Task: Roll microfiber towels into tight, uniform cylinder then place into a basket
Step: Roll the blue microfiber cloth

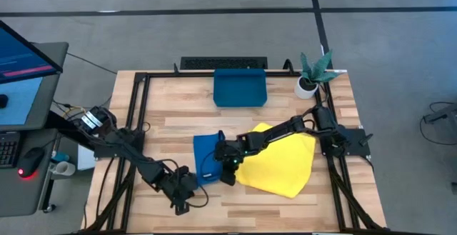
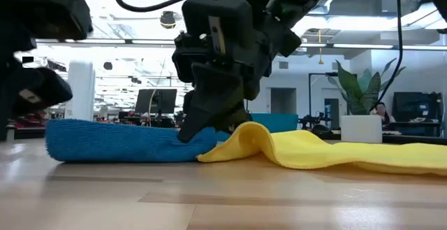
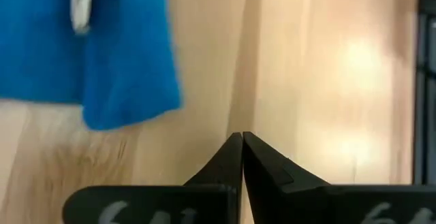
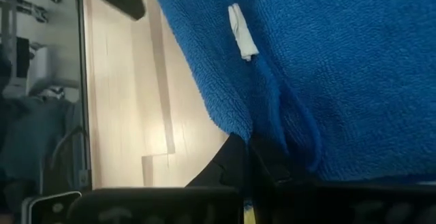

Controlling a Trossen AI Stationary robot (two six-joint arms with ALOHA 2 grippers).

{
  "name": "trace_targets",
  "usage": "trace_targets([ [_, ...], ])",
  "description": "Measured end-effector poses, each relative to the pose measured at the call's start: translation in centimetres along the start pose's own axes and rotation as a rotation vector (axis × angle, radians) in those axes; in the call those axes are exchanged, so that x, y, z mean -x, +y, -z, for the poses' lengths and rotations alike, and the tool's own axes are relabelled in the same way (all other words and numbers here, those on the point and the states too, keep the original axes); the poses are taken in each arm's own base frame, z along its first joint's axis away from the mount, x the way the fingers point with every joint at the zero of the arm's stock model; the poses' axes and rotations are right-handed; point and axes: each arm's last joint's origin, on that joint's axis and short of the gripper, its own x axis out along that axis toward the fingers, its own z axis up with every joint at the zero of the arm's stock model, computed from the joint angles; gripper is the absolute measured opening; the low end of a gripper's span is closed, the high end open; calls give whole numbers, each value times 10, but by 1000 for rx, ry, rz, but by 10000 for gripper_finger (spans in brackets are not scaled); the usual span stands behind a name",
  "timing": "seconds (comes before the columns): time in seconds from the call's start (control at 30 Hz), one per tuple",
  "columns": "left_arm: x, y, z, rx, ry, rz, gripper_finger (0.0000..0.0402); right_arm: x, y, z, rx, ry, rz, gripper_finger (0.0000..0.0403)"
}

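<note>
The royal blue towel (image 1: 206, 156) lies folded and flat on the wood near the table's middle, with a white tag (image 4: 242, 30) showing. The bright yellow towel (image 1: 280, 162) lies spread to its right, its left edge humped against the blue one (image 2: 251, 138). My right gripper (image 1: 227, 166) is down at the blue towel's near right part, shut on it. My left gripper (image 1: 183, 192) is shut and empty over bare wood near the front edge, left of the blue towel (image 3: 88, 47). The teal basket (image 1: 240, 88) stands at the far middle. My right gripper pinches a raised pucker of the blue towel (image 4: 289, 139) between its two fingers, near the towel's near right edge beside the yellow towel. The fingers come from above, slanting down from the table's right. The towel lies on the table; how many layers are held, I cannot tell.
A small white pot with a green plant (image 1: 308, 78) stands at the far right corner. A black frame rail (image 1: 139, 113) runs along the table's left side. A desk with a monitor (image 1: 21, 71) stands beyond the left edge. Bare wood lies along the front.
</note>
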Motion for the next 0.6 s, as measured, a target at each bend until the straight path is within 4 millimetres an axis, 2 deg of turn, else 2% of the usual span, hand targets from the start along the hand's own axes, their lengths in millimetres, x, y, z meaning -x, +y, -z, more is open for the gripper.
trace_targets([
  [0.17,12,-10,1,-131,-152,-52,0,2,-3,-3,-38,-9,1,16],
  [0.3,14,-13,-3,-246,-236,-82,0,3,-4,-4,-75,-15,1,15],
  [0.6,-12,3,-5,-346,-185,-182,0,4,-4,-4,-86,-16,8,14],
])
